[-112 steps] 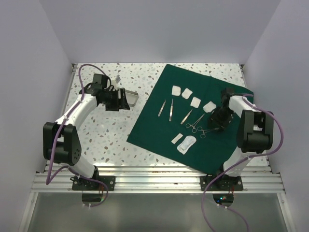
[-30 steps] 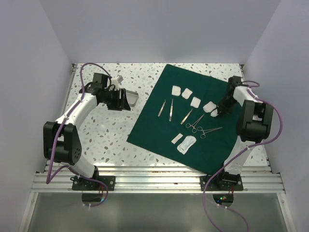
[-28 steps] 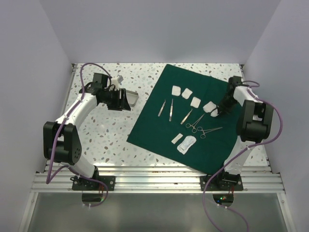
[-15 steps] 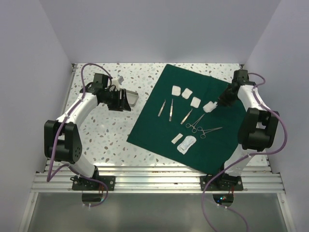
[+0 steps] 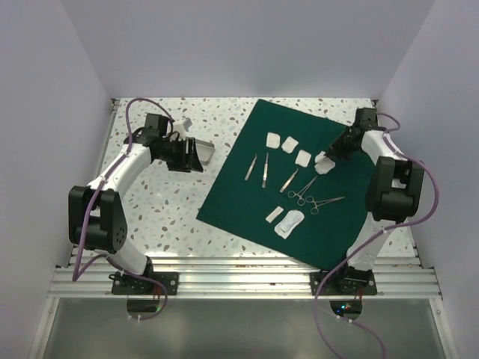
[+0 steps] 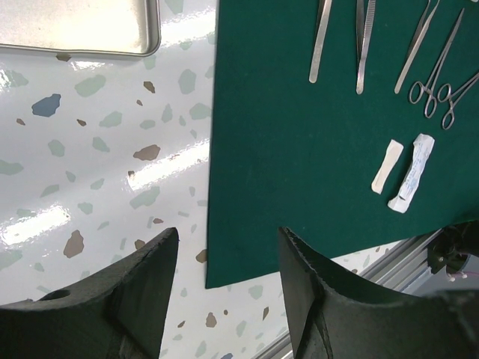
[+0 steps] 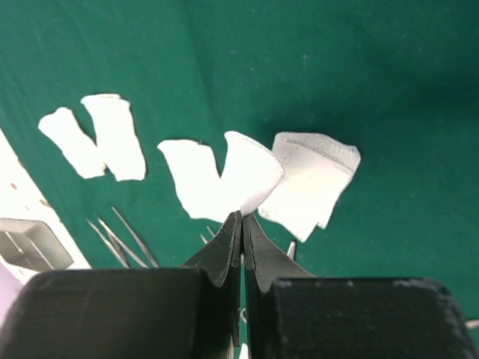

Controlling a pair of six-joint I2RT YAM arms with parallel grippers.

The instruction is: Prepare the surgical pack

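The surgical pack [image 5: 241,200] lies spread open as a flat dark green sheet on the right half of the terrazzo table [image 5: 168,206], set askew to the table's edges. Along its far part sits a row of white gauze, and the right gripper [image 7: 242,217] is pinched closed on a separate gauze pad [image 7: 251,176], held above the sheet at the right end of that row. Nearer lie tweezers [image 5: 251,167], ring-handled forceps [image 5: 301,188] and two small white packets [image 5: 290,222]. Left of the sheet, the left gripper [image 6: 228,235] hovers with its fingers spread apart, holding nothing, beside a metal tray [image 5: 203,152].
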